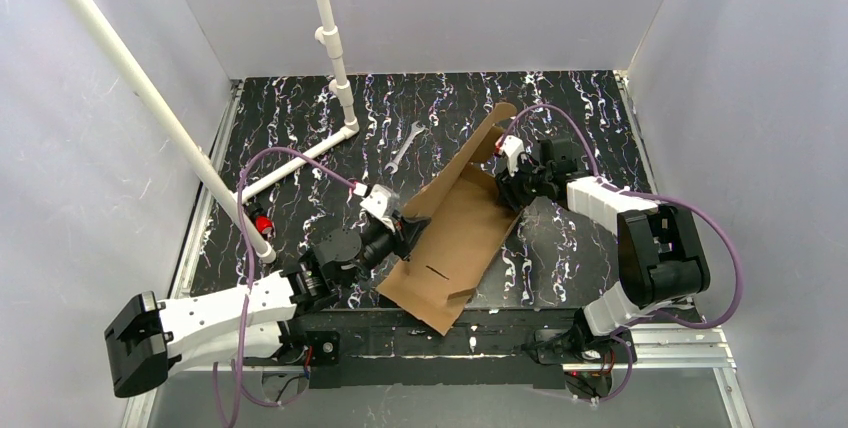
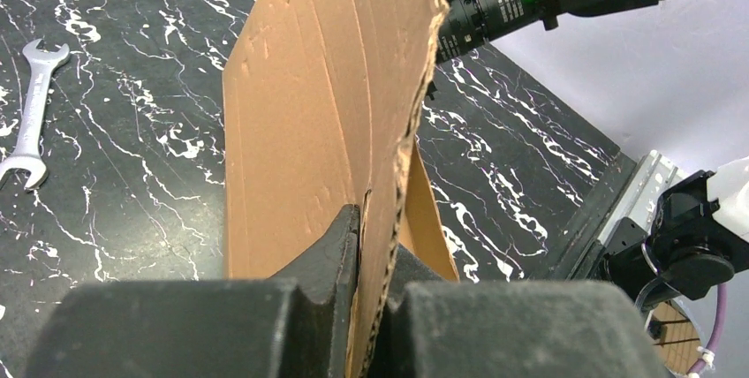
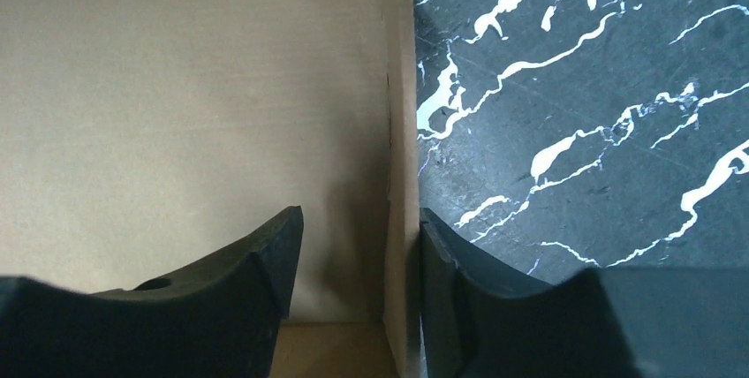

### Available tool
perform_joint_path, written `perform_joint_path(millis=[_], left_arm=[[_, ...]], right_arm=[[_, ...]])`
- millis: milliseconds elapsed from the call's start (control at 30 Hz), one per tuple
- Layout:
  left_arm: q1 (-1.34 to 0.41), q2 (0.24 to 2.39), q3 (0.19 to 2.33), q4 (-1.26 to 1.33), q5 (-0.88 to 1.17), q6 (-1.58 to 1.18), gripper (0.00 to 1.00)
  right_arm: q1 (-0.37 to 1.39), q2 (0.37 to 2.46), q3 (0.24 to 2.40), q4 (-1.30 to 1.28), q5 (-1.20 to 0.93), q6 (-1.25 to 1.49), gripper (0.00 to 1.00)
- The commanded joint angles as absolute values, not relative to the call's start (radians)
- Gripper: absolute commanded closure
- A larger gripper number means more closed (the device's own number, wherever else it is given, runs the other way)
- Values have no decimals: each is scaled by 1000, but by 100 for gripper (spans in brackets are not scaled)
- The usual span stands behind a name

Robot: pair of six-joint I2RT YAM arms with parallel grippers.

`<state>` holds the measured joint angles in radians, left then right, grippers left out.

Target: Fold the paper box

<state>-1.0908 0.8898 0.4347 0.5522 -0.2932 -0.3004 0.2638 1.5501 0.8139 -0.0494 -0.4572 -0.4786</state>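
Top external view first: the paper box point(image 1: 455, 233) sits on the black marbled tabletop point(image 1: 300, 118), just nearer the arms than the wrench point(image 1: 403, 145) and a bit to its right. It's only partly folded. The big panel lies mostly flat. A long side panel stands up along the edge closest to the wrench and runs away toward the back right, with one narrow flap poking up at the far end.

The left tool point(image 1: 400, 230) comes in on the near side of the wrench, right at that raised panel. From the left wrist camera you can see it's pinched tight on the cardboard. The corrugated edge is squeezed between both black fingers point(image 2: 331, 250) with no gap at all, and the panel stands nearly upright above them. The wrench shows up off to the side in that view, lying flat and well apart from the cardboard.

The right tool point(image 1: 503, 180) is out to the right of the wrench, at the far end of the box. In the right wrist camera its jaws are spread medium-wide and straddle a thin upright cardboard wall. One finger is touching or nearly touching it, and the other stands clear with plain cardboard showing in the gap, so it isn't clamping anything.

White pipe point(image 1: 330, 28) stands farther back than the wrench.
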Motion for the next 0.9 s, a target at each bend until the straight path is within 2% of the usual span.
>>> perform_joint_path(millis=[0,100,200,267,333,400,600,700,767,867], left_arm=[[-1085,906,494,562,-222,-282,100],[-1083,921,505,561,-226,-290,100],[-1081,935,515,561,-231,-298,100],[-1081,937,519,561,-239,-297,100],[-1078,931,520,561,-254,-291,100],[-1073,928,520,561,-260,-282,100],[-1015,947,546,552,-247,-271,99],[-970,984,581,540,-213,-281,89],[-941,1015,617,530,-188,-294,71],[-899,1048,664,505,-149,-316,51]], right_arm=[[273,1548,883,-71,-516,-511,42],[276,1563,885,-22,-510,-493,43],[293,1578,856,64,-487,-489,49],[303,1589,838,92,-474,-484,63],[304,1595,833,104,-446,-476,88],[303,1577,818,122,-408,-464,99],[289,1464,769,158,-317,-389,99],[272,1421,749,147,-271,-351,99],[259,1396,719,159,-231,-323,99],[210,1379,708,150,-216,-254,99]])
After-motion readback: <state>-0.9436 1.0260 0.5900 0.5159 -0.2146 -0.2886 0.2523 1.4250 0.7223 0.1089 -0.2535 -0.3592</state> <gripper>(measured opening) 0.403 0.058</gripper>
